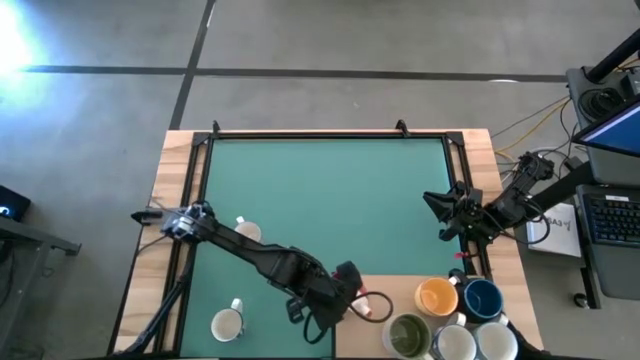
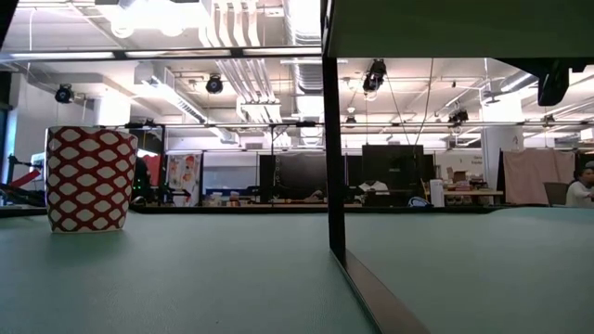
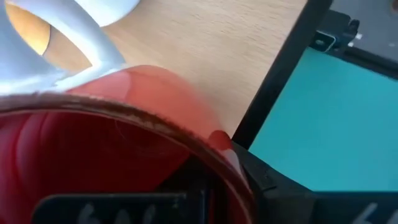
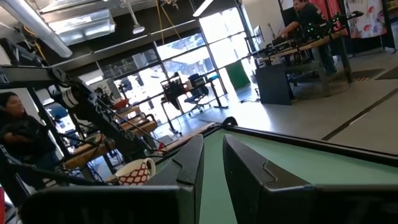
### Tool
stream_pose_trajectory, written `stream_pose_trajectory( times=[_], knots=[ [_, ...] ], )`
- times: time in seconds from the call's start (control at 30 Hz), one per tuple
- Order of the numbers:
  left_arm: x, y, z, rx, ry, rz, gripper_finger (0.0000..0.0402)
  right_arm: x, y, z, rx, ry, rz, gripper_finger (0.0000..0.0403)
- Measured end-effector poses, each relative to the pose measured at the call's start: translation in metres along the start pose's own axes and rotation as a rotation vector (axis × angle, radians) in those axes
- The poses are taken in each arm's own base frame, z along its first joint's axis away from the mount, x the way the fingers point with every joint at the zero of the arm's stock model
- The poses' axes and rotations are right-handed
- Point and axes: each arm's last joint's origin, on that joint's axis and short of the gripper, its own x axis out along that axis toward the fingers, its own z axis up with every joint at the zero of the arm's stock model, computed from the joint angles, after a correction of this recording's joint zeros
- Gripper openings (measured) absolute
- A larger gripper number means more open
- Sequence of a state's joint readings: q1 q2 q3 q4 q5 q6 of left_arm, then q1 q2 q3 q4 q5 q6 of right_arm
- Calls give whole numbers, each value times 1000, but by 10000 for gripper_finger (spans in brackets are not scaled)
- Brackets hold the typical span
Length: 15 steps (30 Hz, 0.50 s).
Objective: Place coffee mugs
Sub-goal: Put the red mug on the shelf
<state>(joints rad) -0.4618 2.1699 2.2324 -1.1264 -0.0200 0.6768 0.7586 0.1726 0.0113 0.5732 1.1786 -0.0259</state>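
The high view shows the left claw (image 1: 352, 292) lowered at the red mug (image 1: 374, 306) just beside the clustered coffee mugs (image 1: 455, 318) on the desk (image 1: 400, 289), one finger seemingly hooked inside its rim for lifting, while the right claw (image 1: 437, 212), fingers narrowly parted and empty, is parked well apart.

White mugs (image 1: 478, 342) cut off by high view's lower edge, red mug (image 3: 118, 149) blurred and cropped in left wrist view, left gripper (image 1: 331, 302) fingertips hidden.

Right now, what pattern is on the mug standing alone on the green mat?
The mug has a red and white lattice pattern, clearest in the low view.
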Motion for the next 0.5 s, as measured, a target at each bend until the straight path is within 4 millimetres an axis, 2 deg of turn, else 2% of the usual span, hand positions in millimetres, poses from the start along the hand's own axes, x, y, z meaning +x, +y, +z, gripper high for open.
stream_pose_trajectory(
  times=[0.3,0.5],
  knots=[
    [-11,4,6,-61,-40,15,33,0,0,0,-1,0,0,50],
    [-12,3,9,-55,-52,24,73,0,0,0,-1,0,0,50]
  ],
)
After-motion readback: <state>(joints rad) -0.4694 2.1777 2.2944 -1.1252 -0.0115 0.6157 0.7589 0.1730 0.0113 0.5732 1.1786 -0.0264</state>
